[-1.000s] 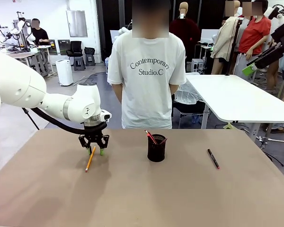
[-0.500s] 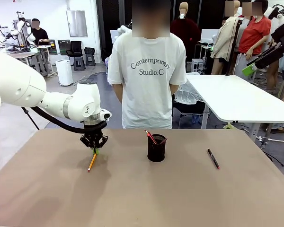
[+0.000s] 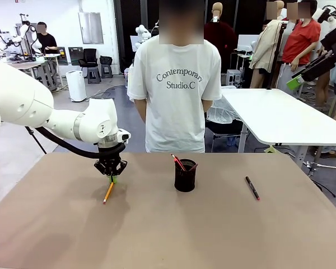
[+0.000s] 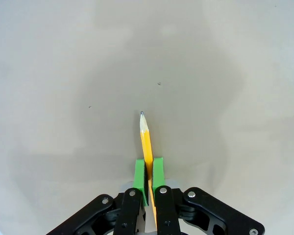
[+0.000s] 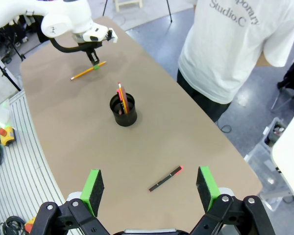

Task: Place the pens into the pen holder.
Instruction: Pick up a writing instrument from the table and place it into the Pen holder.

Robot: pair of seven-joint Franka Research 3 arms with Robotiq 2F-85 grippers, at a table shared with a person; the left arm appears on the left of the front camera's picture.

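**Left gripper closed on the pencil; lift not yet begun**

The left gripper (image 3: 112, 178) is seen low over the tabletop (image 3: 168, 241), to the left of the black mesh pen holder (image 3: 185, 176). A second ago its jaws stood apart, straddling the far end of the orange-yellow pencil (image 3: 108, 192). Now they are pinched together on that end. In the left wrist view the green pads (image 4: 140, 175) are pressed against both sides of the pencil, whose sharpened tip points away from the gripper.

The pencil appears to lie against the tabletop, well apart from the holder, so the grasp is judged made and the carry not yet started.

A dark red pen (image 3: 178, 162) is already standing in the holder, leaning left. The black pen with a red tip (image 3: 252, 188) is left lying on the tabletop, well to the right of the holder.

The right gripper (image 5: 150, 187) is held high above the tabletop with its jaws spread wide and nothing between them.

A person (image 3: 173, 84) is standing at the far side, taking no part.
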